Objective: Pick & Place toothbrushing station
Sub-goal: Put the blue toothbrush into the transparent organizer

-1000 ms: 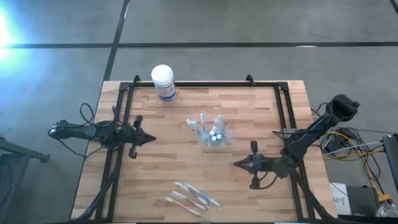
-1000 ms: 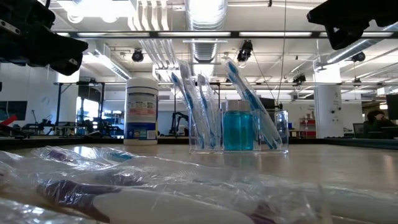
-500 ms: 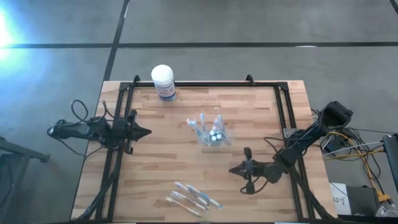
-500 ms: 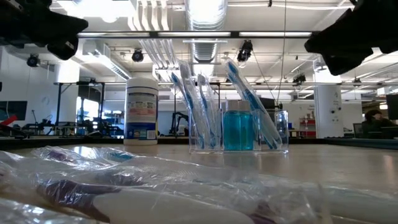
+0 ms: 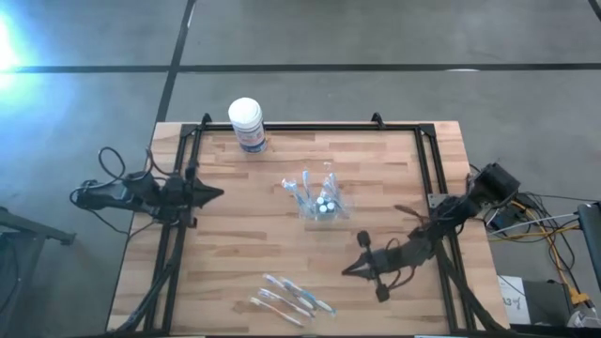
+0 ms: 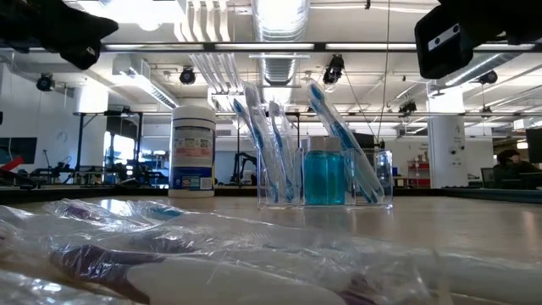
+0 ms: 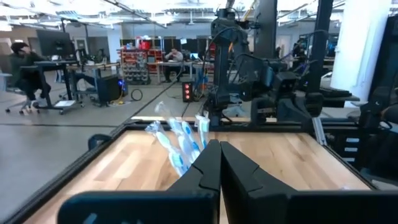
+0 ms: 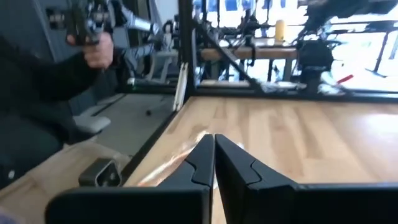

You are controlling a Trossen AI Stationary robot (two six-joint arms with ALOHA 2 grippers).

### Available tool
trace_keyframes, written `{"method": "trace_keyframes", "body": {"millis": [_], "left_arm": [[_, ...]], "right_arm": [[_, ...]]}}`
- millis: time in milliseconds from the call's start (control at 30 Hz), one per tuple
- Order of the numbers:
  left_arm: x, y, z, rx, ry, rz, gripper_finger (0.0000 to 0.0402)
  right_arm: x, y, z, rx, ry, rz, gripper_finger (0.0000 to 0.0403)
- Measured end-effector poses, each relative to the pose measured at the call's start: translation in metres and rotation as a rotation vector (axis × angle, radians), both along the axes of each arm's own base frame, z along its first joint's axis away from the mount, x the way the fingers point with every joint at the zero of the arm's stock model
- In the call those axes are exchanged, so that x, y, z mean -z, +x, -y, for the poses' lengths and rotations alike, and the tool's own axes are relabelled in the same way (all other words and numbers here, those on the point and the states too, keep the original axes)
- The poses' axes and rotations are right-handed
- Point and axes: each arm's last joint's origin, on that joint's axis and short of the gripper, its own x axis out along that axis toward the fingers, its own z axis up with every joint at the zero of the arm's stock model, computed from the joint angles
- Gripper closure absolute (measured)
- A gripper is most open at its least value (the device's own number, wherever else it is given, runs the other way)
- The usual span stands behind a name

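High view: small clear plastic oval toothbrushing station [image 5: 319, 201] stands mid wooden counter [image 5: 394, 169], w/ a white round tub with blue label [image 5: 247, 124] at the far edge and a clear-wrapped bundle of toothbrushes [image 5: 289, 298] at the near edge. Left hand [image 5: 218, 193] pinched together, empty, at the counter's left rail; right hand [image 5: 346, 271] pinched together, empty, near-right of the station, well apart from it. Low view shows blue liquid and upright blue-white brushes [image 6: 254, 135] inside. Left wrist view shows a seated person [image 7: 25, 68] in the room beyond.

Clear toothbrushing station [image 5: 320, 201] holding blue-white brushes [image 6: 254, 135], teal liquid; white tub [image 5: 246, 123] with blue label; light striped wood bench [image 5: 254, 235].
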Motion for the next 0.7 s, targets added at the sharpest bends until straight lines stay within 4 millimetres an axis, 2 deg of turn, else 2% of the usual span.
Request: {"method": "trace_keyframes", "body": {"millis": [233, 367, 533, 700], "left_arm": [[-0.013, -0.007, -0.001, -0.003, 0.013, 0.033, 0.04], [-0.016, -0.009, -0.001, -0.003, 0.01, 0.047, 0.04], [-0.015, -0.009, -0.001, -0.003, 0.009, 0.046, 0.0399], [-0.012, -0.007, -0.001, -0.002, -0.002, 0.03, 0.0399]], "right_arm": [[-0.021, -0.037, 0.042, 0.048, 0.063, 0.061, 0.0394], [-0.022, -0.059, 0.061, 0.085, 0.108, 0.058, 0.0394], [-0.024, -0.073, 0.072, 0.105, 0.107, 0.03, 0.0394], [-0.023, -0.072, 0.075, 0.232, 0.065, -0.118, 0.0394]]}}
